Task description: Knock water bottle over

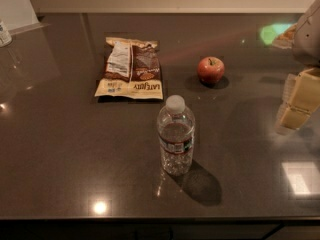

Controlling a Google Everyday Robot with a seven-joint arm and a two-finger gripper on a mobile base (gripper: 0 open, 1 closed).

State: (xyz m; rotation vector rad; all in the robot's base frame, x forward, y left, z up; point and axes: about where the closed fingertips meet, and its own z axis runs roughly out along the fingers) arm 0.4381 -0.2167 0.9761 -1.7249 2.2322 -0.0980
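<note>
The water bottle [175, 135] stands upright near the middle of the dark countertop [65, 149]. It is small, clear and ribbed, with a white cap and a dark label band with red and white marks. My gripper [296, 103] comes in from the right edge of the view, pale yellow, above the counter. It is well to the right of the bottle and a little farther back, not touching it. The grey arm [309, 31] above it is partly cut off by the frame.
A brown and cream snack bag [131, 69] lies flat behind the bottle. A red apple [210, 70] sits behind and to the right. The counter's front edge [160, 218] runs close below the bottle. A small container [4, 33] stands at the far left.
</note>
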